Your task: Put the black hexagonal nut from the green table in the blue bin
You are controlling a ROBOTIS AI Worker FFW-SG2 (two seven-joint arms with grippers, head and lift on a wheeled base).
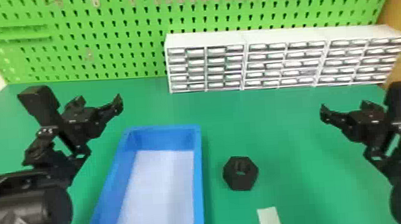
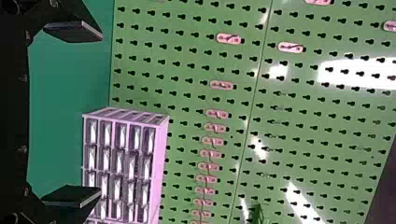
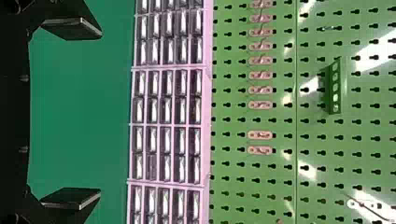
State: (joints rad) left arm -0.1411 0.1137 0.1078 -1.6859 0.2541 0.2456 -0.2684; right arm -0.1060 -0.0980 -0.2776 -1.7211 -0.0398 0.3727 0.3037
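One green table (image 1: 286, 97) runs under everything, backed by one green pegboard (image 1: 111, 52). At the table's far edge stand three white drawer units (image 1: 282, 36) side by side, in one touching row; each seems to have five rows of four drawers, though they are small and blurred.

Two black arms come in, one on each side. One blue bin (image 1: 198, 174) sits on the table, its far end closed by a low wall and its bottom pale.

Of the two grippers, the left gripper (image 1: 100, 101) is over the table, to the left of the bin's far end, its two fingers spread wide with green tabletop between them. The right gripper (image 1: 344, 108) is over on the right side, well apart from the bin, its two fingers spread just as wide.

One black nut (image 1: 241, 183), six-sided with a hole in its middle, lies on the table near the bin's right wall, not touching it. One pale strip (image 1: 269, 220) lies on the table, closer to the robot than the nut and a little to its right.
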